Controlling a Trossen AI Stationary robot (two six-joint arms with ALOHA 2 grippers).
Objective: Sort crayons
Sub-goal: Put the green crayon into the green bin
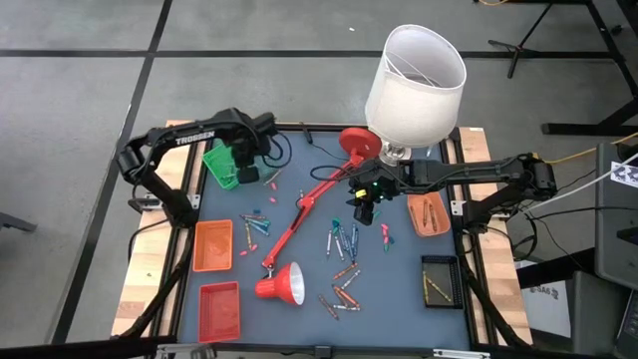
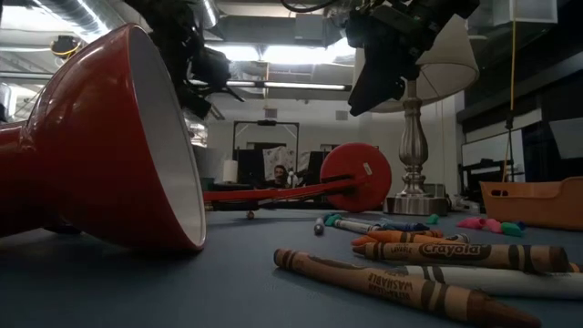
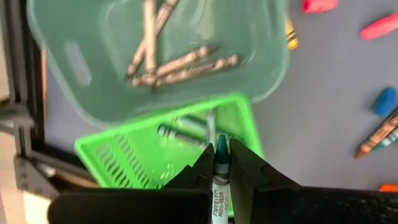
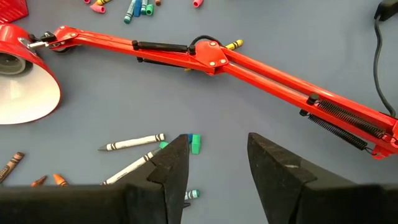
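My left gripper [image 1: 242,170] is at the far left of the table, shut on a teal crayon [image 3: 220,180] above a bright green basket [image 3: 155,152] that holds a few crayons. Beside the basket is a translucent teal bin [image 3: 74,68] with several crayons. My right gripper [image 1: 365,211] is open and empty above the table's middle, by the red lamp arm [image 4: 261,68]. A short green crayon piece [image 4: 195,144] lies on the table by one of its fingers. Loose crayons [image 1: 344,244] lie scattered on the mat; they also show in the low view [image 2: 428,264]. My left gripper pinches the teal crayon between its two fingers [image 3: 205,165]. The crayon lies along the fingers, and its pointed tip [image 3: 221,147] sticks out just past their ends. It is lifted clear, over the green basket's edge.
A red desk lamp lies across the mat from its round base [image 1: 359,143] to its shade [image 1: 282,284]. A white-shaded lamp [image 1: 414,80] stands at the far side. Orange [image 1: 212,244], red [image 1: 219,309], brown [image 1: 429,214] and black [image 1: 439,279] trays sit around the mat.
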